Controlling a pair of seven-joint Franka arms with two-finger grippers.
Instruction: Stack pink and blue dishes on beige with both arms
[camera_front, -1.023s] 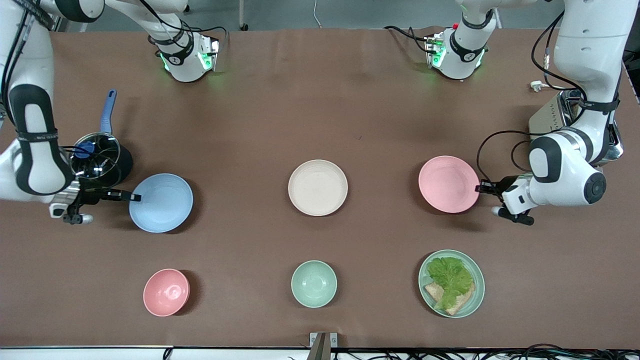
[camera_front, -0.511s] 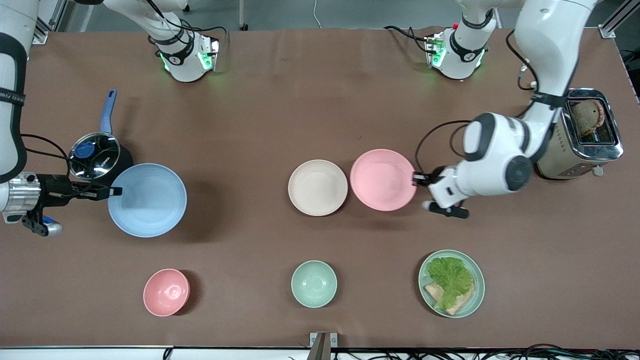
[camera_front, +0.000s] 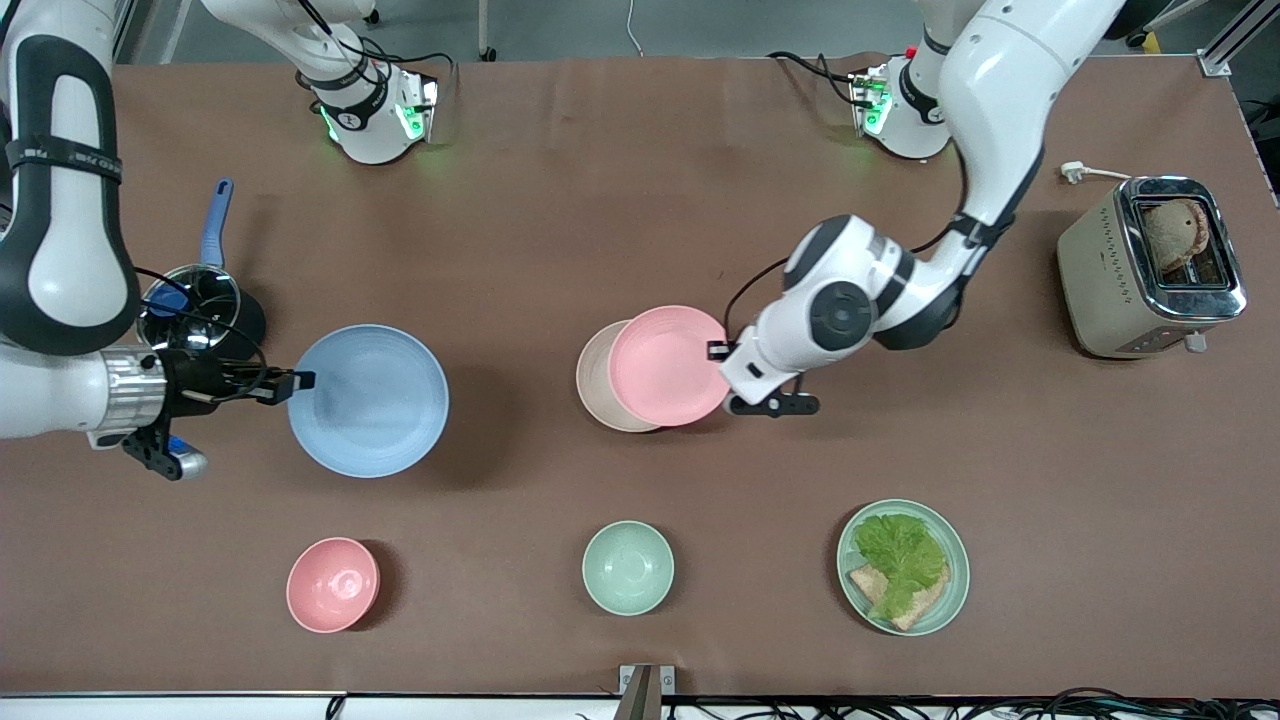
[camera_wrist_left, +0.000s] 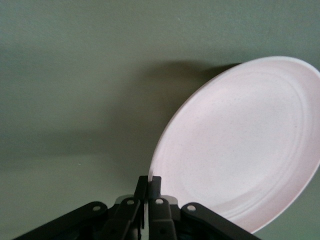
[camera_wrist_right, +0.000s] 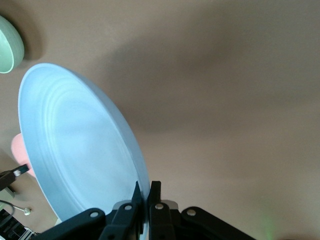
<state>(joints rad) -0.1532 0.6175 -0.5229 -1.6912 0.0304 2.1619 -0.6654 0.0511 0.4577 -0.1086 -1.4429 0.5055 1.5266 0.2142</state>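
The pink plate (camera_front: 668, 365) hangs over the beige plate (camera_front: 593, 385) and covers most of it; only the beige rim toward the right arm's end shows. My left gripper (camera_front: 717, 351) is shut on the pink plate's (camera_wrist_left: 240, 145) rim, as the left wrist view (camera_wrist_left: 150, 182) confirms. The blue plate (camera_front: 368, 400) is held in the air over the table between the pot and the beige plate. My right gripper (camera_front: 300, 381) is shut on the blue plate's (camera_wrist_right: 75, 150) rim, with its pinch at the edge in the right wrist view (camera_wrist_right: 147, 192).
A black pot with a blue handle (camera_front: 200, 310) stands by the right arm. A small pink bowl (camera_front: 332, 584), a mint-green bowl (camera_front: 628, 567) and a green plate with lettuce and bread (camera_front: 903, 567) line the near edge. A toaster (camera_front: 1150, 266) sits at the left arm's end.
Both arms have carried their plates toward the table's middle. The pink plate went from beside the beige plate to over it. The blue plate shifted toward the beige plate.
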